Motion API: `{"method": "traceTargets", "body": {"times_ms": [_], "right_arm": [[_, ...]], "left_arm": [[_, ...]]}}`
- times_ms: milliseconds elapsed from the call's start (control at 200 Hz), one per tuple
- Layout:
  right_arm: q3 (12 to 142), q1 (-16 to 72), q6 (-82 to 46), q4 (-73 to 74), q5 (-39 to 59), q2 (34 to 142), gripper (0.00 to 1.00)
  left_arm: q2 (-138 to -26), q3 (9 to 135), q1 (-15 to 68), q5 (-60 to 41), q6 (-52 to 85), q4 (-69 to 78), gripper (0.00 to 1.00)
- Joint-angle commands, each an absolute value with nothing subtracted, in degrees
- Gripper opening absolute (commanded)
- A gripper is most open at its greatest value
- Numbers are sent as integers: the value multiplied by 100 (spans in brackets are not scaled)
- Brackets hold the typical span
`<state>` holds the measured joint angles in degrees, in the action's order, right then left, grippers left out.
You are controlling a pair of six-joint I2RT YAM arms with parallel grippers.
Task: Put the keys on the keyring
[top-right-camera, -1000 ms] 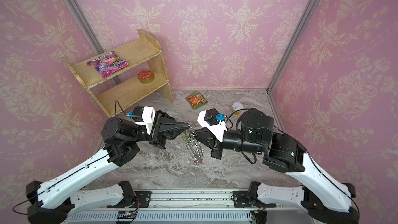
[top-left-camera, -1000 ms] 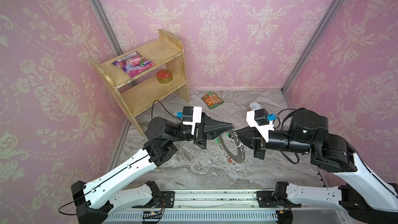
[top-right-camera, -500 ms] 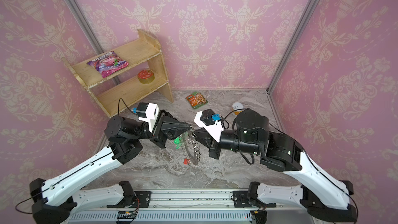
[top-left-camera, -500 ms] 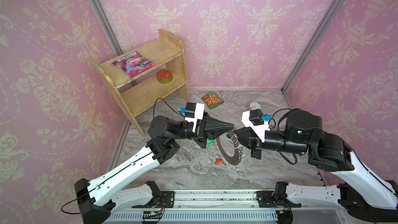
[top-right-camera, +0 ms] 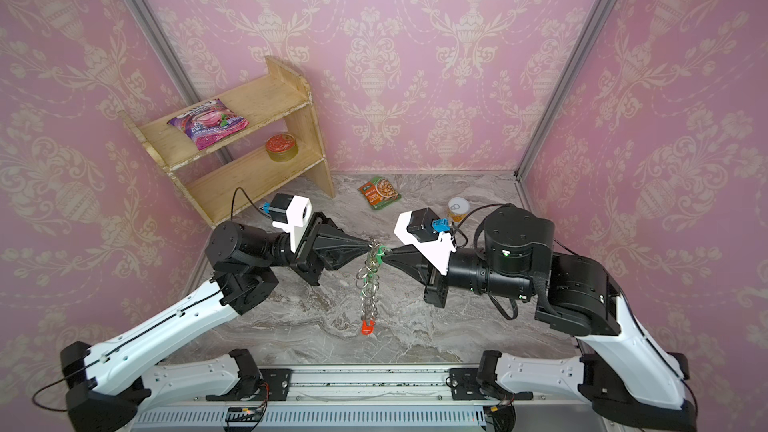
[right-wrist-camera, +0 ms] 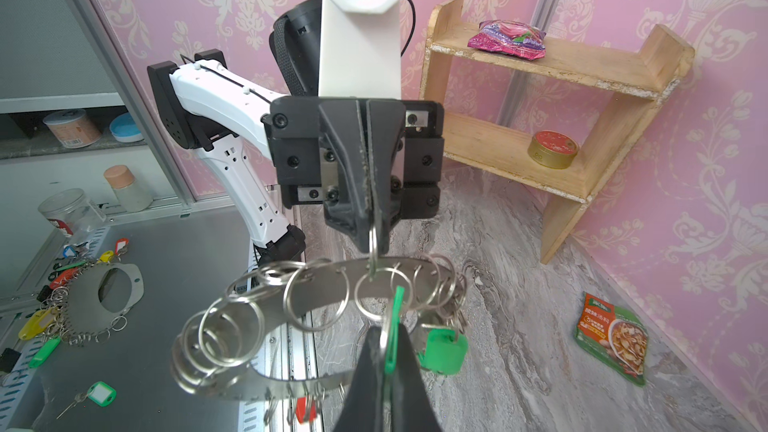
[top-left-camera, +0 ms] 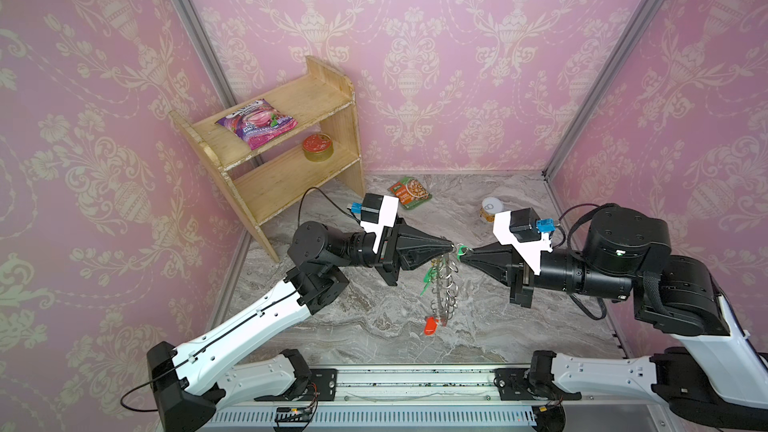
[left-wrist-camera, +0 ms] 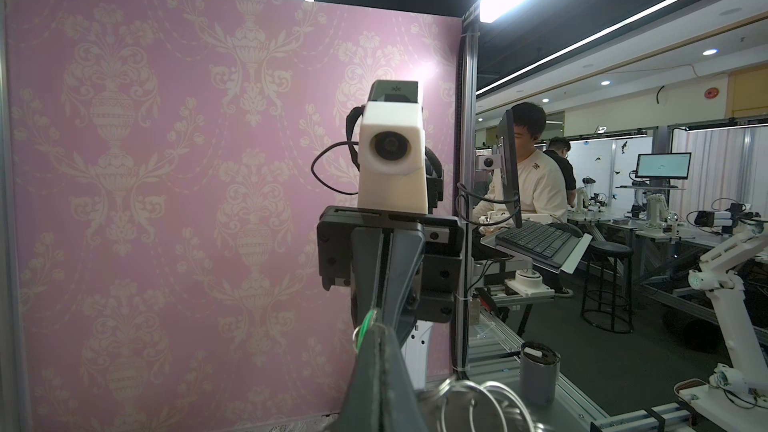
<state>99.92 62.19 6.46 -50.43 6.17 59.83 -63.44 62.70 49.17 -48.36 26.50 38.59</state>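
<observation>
Both grippers meet tip to tip in mid-air. My left gripper (top-left-camera: 451, 248) (top-right-camera: 370, 246) (right-wrist-camera: 372, 243) is shut on one wire loop of the keyring (top-left-camera: 441, 290) (top-right-camera: 367, 284) (right-wrist-camera: 320, 282). This grey ring plate hangs below it, nearly edge-on in both top views. My right gripper (top-left-camera: 465, 259) (top-right-camera: 386, 257) (right-wrist-camera: 384, 351) is shut on a thin green key (right-wrist-camera: 395, 322) (top-left-camera: 461, 252) (left-wrist-camera: 368, 322), whose small ring lies against the loop that the left gripper holds. A second green key (right-wrist-camera: 442, 353) (top-left-camera: 430, 276) and a red key (top-left-camera: 431, 324) (top-right-camera: 368, 326) dangle from the keyring.
A wooden shelf (top-left-camera: 291, 168) at the back left carries a purple packet (top-left-camera: 257, 122) and a red-lidded tin (top-left-camera: 318, 146). A green-orange food packet (top-left-camera: 410, 192) and a small white-topped can (top-left-camera: 490, 209) lie on the marble table (top-left-camera: 374, 338). The right wrist view shows another ring plate (right-wrist-camera: 104, 297) with keys on a metal surface beside the table.
The keyring has swung under the left gripper and now hangs straighter and more edge-on, with the red key lower. Both gripper tips stay together and shut.
</observation>
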Motion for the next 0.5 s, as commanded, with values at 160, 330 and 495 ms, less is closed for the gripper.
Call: {"method": "traceTargets", "body": {"times_ms": [160,330,495], "right_arm": [[10267,6267,871,-5398,467,6104,0],[10574,6267,928,-5651,431,6211,0],[10790,6271,962,-5808,492,6353,0]], "left_arm": [[-6381,6550,4869,-5060,2813,4050,0],[-6313,6501,4869,-5093,2562,3620,0],[-6158,6343,4865,-4923,2265,3359,0]]}}
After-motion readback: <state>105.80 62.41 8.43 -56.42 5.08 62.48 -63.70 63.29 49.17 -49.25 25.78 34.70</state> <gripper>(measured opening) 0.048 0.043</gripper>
